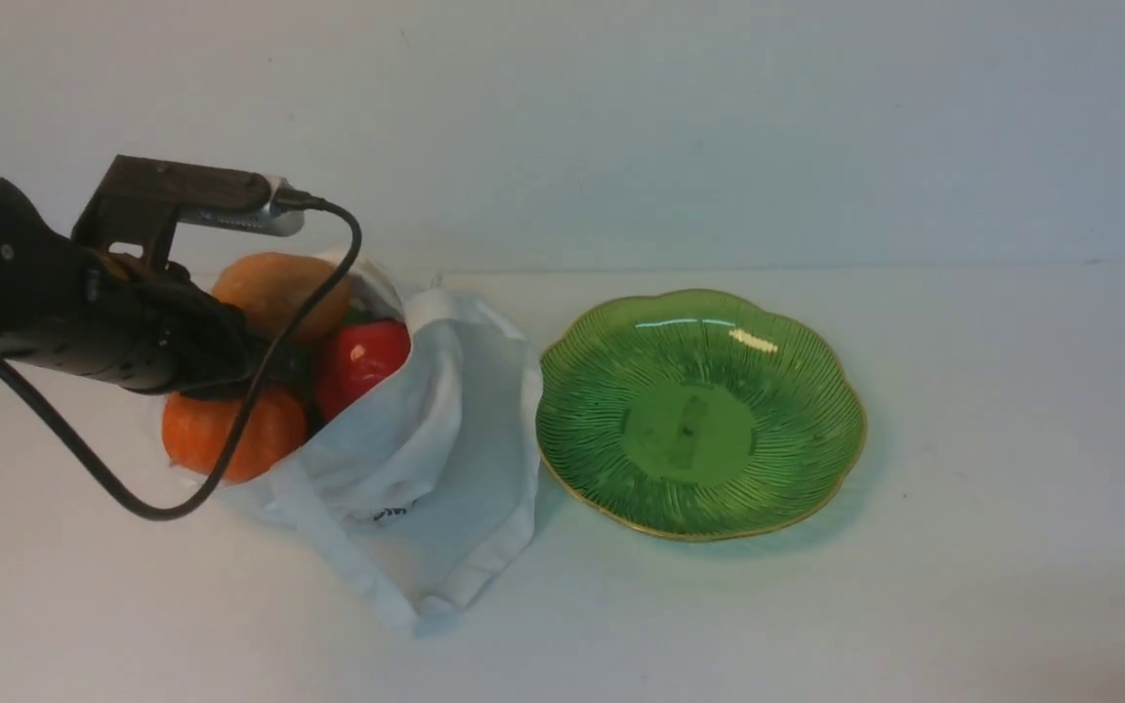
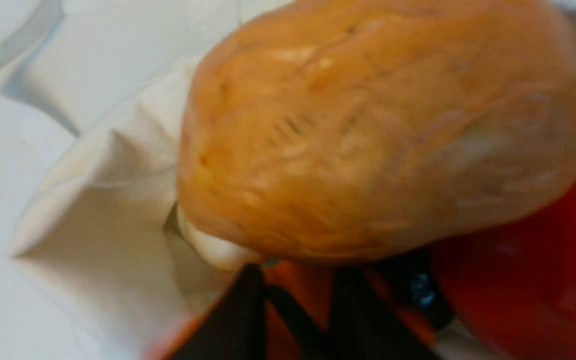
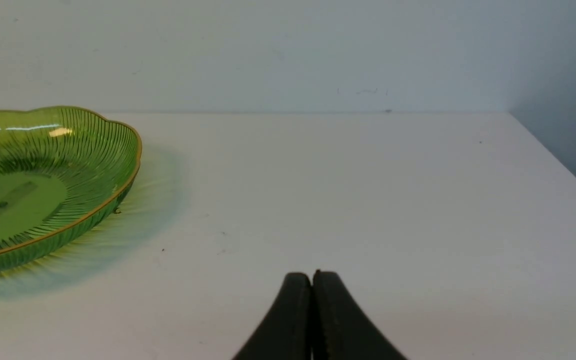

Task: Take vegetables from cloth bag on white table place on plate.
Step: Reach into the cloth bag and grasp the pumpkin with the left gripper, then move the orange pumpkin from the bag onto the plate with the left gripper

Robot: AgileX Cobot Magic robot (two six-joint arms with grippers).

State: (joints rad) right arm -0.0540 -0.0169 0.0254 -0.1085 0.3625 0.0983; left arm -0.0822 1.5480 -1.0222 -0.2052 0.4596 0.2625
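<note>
Over white table (image 1: pixel 963 586) by wall (image 1: pixel 719 117) — right end effector (image 3: pixel 312 280) clenched, left end effector (image 2: pixel 299 285) unclear.

Plain pale wall (image 1: pixel 621 117) (evenly lit)

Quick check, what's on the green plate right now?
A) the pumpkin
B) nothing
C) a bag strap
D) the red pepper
B: the plate shows only its own bare ribbed glass in the front and right wrist views, while the pumpkin and red pepper sit in the mouth of the cloth bag beside it.
</note>
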